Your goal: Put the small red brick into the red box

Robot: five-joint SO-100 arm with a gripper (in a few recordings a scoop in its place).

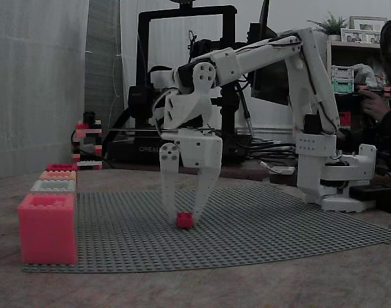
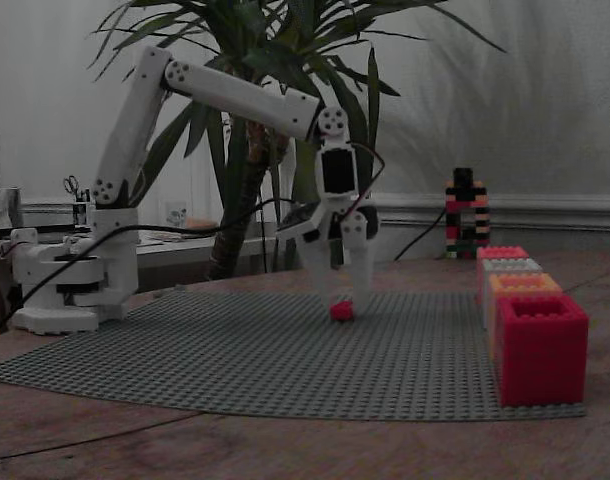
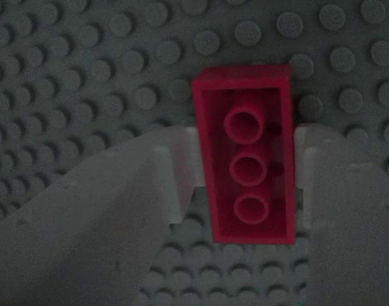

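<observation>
**Brick flanked on the studded mat**

The white plastic gripper [image 1: 184,215] stands over the grey studded mat [image 2: 235,350], fingers closed on either side of the small red brick [image 3: 249,153], gripping it. The brick lies underside up near the mat's middle, a glossy rectangle with three hollow tubes. The red box [image 2: 541,348], blocky and open-topped, sits at the mat's right front corner.
</observation>
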